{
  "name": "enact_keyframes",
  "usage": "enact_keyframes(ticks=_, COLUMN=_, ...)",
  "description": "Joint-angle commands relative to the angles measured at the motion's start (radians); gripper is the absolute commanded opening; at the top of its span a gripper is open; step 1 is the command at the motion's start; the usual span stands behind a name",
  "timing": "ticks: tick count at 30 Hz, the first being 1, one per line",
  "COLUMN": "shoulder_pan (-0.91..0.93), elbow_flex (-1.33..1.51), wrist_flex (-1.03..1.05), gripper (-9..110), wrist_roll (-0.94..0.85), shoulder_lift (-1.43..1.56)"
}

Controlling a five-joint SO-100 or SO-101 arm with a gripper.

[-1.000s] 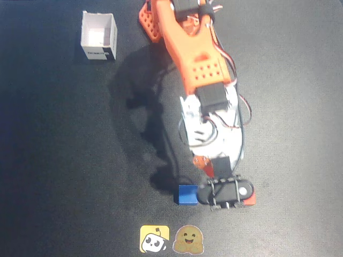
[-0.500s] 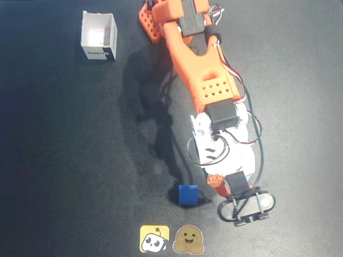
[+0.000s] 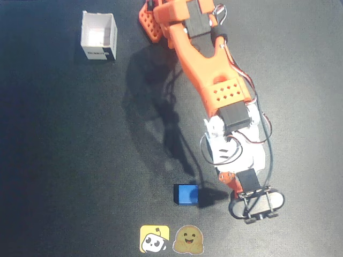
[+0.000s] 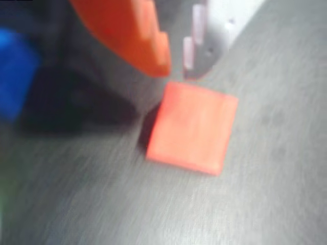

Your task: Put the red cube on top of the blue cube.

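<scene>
In the wrist view the red cube [image 4: 191, 127] lies on the dark table, just below my gripper [image 4: 177, 69]. The orange finger [image 4: 138, 35] and the pale finger [image 4: 204, 46] stand a narrow gap apart above the cube's far edge and hold nothing. The blue cube [image 4: 15, 71] is at the left edge of that view, blurred. In the overhead view the blue cube [image 3: 186, 194] sits on the table just left of the arm's tip. The red cube and the fingertips are hidden there under the wrist.
A white open box [image 3: 99, 36] stands at the far upper left of the overhead view. Two stickers [image 3: 169, 239] lie at the table's front edge below the blue cube. The orange arm [image 3: 214, 80] runs from the top centre to the lower right.
</scene>
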Motion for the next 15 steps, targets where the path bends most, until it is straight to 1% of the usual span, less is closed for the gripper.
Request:
enact_keyframes(ticks=1, shoulder_pan=-0.012, elbow_flex=0.011, wrist_flex=-0.009, gripper=1, wrist_roll=0.063, shoulder_lift=0.089)
enact_keyframes(ticks=5, shoulder_pan=-0.032, elbow_flex=0.054, wrist_flex=-0.031, gripper=1, wrist_roll=0.135, shoulder_lift=0.104)
enact_keyframes(ticks=9, shoulder_pan=-0.052, elbow_flex=0.092, wrist_flex=-0.066, gripper=2, wrist_roll=0.167, shoulder_lift=0.123)
enact_keyframes(ticks=12, shoulder_pan=-0.066, elbow_flex=0.104, wrist_flex=-0.087, gripper=6, wrist_roll=0.183, shoulder_lift=0.129)
enact_keyframes(ticks=15, shoulder_pan=-0.075, elbow_flex=0.11, wrist_flex=-0.107, gripper=14, wrist_roll=0.189, shoulder_lift=0.13)
